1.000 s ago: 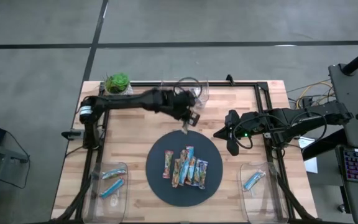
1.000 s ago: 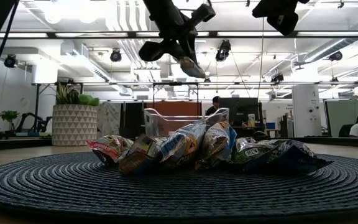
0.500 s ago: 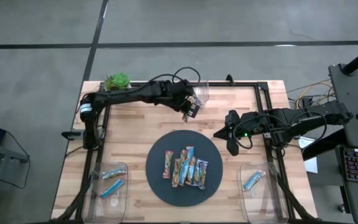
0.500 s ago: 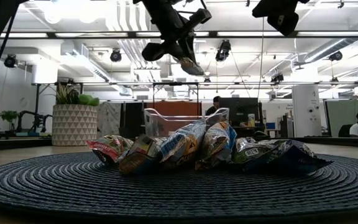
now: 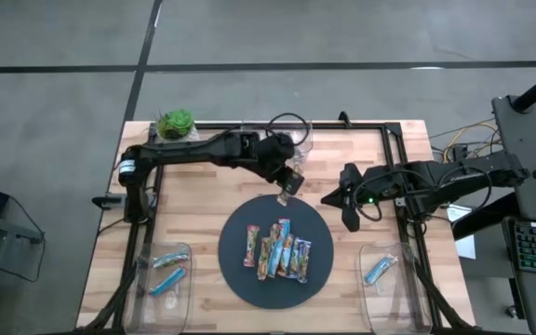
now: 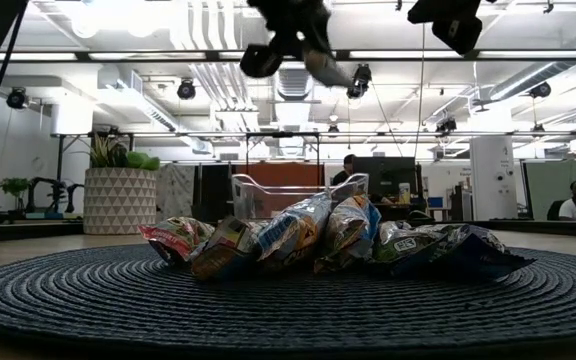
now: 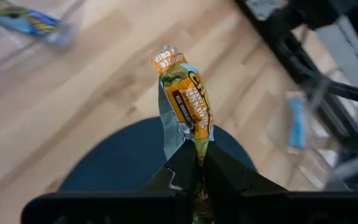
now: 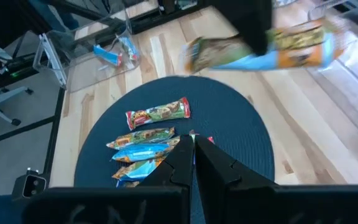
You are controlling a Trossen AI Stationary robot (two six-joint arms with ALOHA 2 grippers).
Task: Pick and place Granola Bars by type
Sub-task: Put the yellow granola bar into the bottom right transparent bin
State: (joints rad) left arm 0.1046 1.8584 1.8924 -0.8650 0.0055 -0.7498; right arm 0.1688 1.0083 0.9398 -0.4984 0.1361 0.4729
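left gripper (image 5: 289,182) jaws pinch one granola bar (image 7: 185,102) by its end, above mat (image 5: 240,265) at 12 o'clock; bar may slip out | right gripper (image 5: 351,221) jaws shut, empty, waiting at 2 o'clock

You see two dark, jointed arms; the left arm (image 5: 194,149) has a pale silver collar at its base, while the right arm (image 5: 426,179) shows a small green light and black cabling.

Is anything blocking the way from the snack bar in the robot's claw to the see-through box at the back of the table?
Nothing visible: the left gripper holds the orange-labelled granola bar in open air beside the clear plastic bin.
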